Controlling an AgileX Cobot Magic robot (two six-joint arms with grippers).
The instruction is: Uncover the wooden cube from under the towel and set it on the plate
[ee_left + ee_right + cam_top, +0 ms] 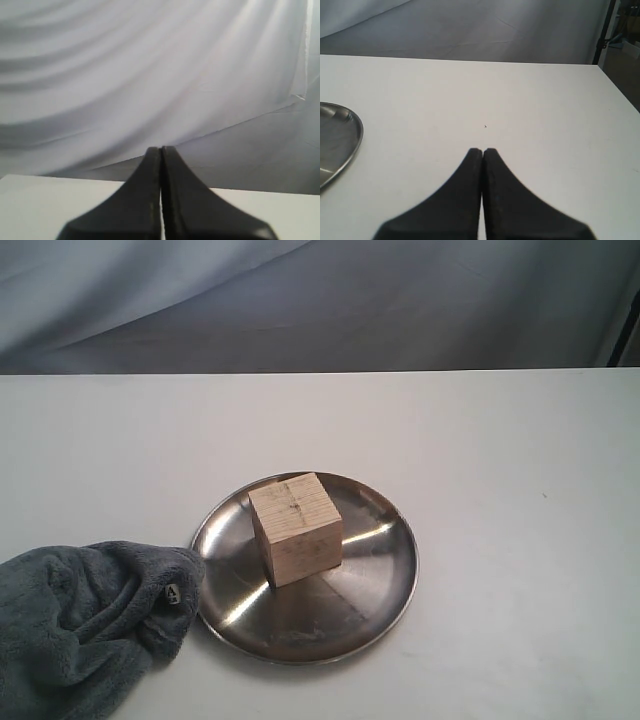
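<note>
The towel (80, 625) runs off the lower left corner of the exterior view, its full spread unseen; the mark on its tag (172, 593) is too small to read. The right wrist view's edge cuts the plate (335, 137) (only a sliver shows).

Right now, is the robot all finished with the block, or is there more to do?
It looks finished. Done: the wooden cube is uncovered and sits on the plate, and the towel lies bunched up at the plate's left edge. In hand: nothing, since the left fingers and right fingers are pressed shut and empty. Left: nothing that I can see.
</note>
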